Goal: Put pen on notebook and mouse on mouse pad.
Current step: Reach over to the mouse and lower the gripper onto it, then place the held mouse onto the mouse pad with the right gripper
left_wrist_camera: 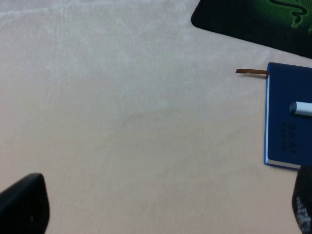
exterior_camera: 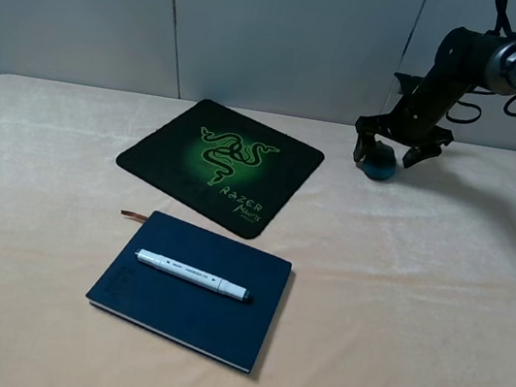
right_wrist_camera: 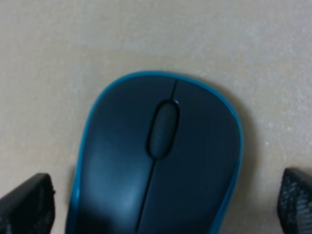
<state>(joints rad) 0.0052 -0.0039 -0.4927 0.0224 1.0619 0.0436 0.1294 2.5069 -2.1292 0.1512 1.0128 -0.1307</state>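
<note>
Off to the left of the mouse pad, the left gripper hangs over bare table, jaws spread wide with nothing between them. Just in front of the pad's near corner lies the notebook, and the pen rests flat across its cover, so that half looks done to me. To the right of the pad, well apart from it, the mouse sits on the table. The right gripper stands over it, jaws wide, a finger on each flank, neither touching as far as I can see.

The step in hand is the pickup. The mouse looks a little nearer one finger than the other, so I'd centre first. Then, with the pads already level with its sides, close gently on the flanks rather than the rounded top, where it could squirt out. Lift it clear before carrying it left to the pad.
</note>
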